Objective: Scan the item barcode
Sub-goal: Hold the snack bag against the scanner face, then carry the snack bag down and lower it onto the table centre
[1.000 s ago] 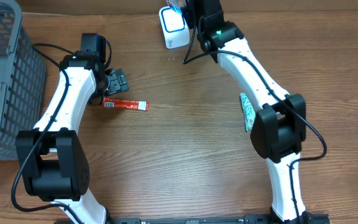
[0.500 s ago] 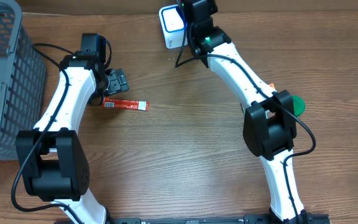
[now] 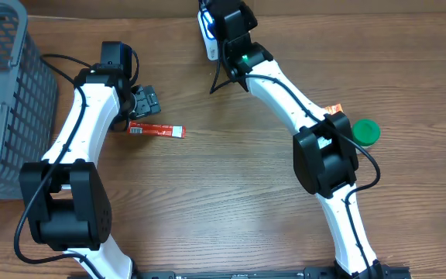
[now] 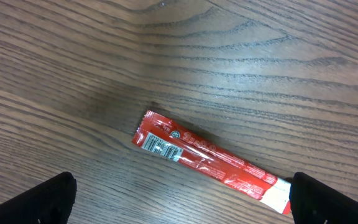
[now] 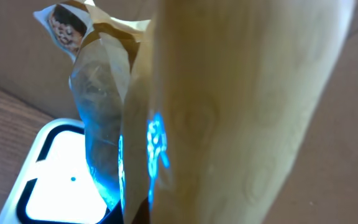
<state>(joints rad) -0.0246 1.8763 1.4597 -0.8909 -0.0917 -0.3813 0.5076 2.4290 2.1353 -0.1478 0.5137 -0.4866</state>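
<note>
The snack pouch (image 5: 107, 93) is clamped in the right gripper (image 3: 217, 17) (its fingers hidden behind the pack) and hung ahead of the jaws, over the lit scanner (image 5: 51, 183), so that the print is washed by blue light; the left gripper (image 4: 182, 202) is spread wide, a red sachet (image 4: 210, 162) beneath its jaws.

the overhead camera looks straight down on the whole surface (image 3: 231, 194), far enough off to take in both arms. the left wrist camera faces down from close by, its fingers (image 4: 36, 202) at the lower corners; it shares the red packet (image 4: 210, 163) with the overhead view (packet (image 3: 156, 130) by the left arm). the right wrist camera sits tight against a bag (image 5: 104, 118) over the lit scanner (image 5: 48, 186); overhead shows that scanner (image 3: 210, 45) at the far edge.
</note>
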